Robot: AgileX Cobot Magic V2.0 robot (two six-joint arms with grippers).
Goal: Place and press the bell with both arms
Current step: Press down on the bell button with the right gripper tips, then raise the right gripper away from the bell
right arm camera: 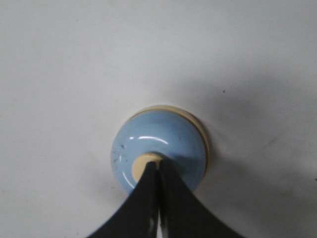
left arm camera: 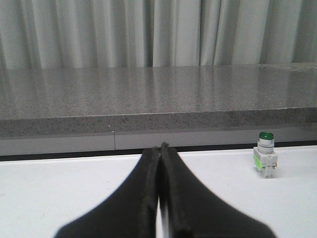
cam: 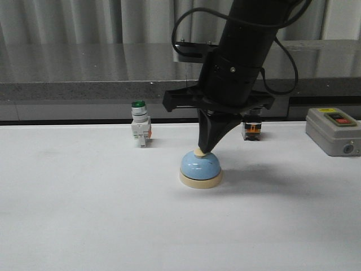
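You are looking at the bell [cam: 200, 166] sitting upright on the white table [cam: 84, 214], roughly at the middle of the front view, its cream base flat on the surface and its light-blue dome facing up. The right arm [cam: 242, 51] is reaching down from above, and the right gripper [cam: 203, 148] is pointing straight at the top of the bell. Its two fingers are lying pressed together into a single point, holding nothing between them. In the right wrist view that point [right arm camera: 157, 166] is resting on the cream button [right arm camera: 142, 163] at the crown of the dome; the tip appears to be touching it, though you cannot tell from these angles whether the button is being pushed in.

The left gripper [left arm camera: 159, 148] is showing only in its own wrist view, where its fingers are likewise lying closed against each other with nothing gripped. It is hovering over the table and facing the grey stone ledge [left arm camera: 148, 99] and the curtains behind it.

A white push-button switch with a green cap [cam: 140, 125] is standing behind and to the left of the bell, well apart from it. A grey box with a red button [cam: 334, 131] is sitting at the far right edge of the table. A small dark-and-orange part [cam: 251, 130] is peeking out behind the right arm, too hidden to identify.
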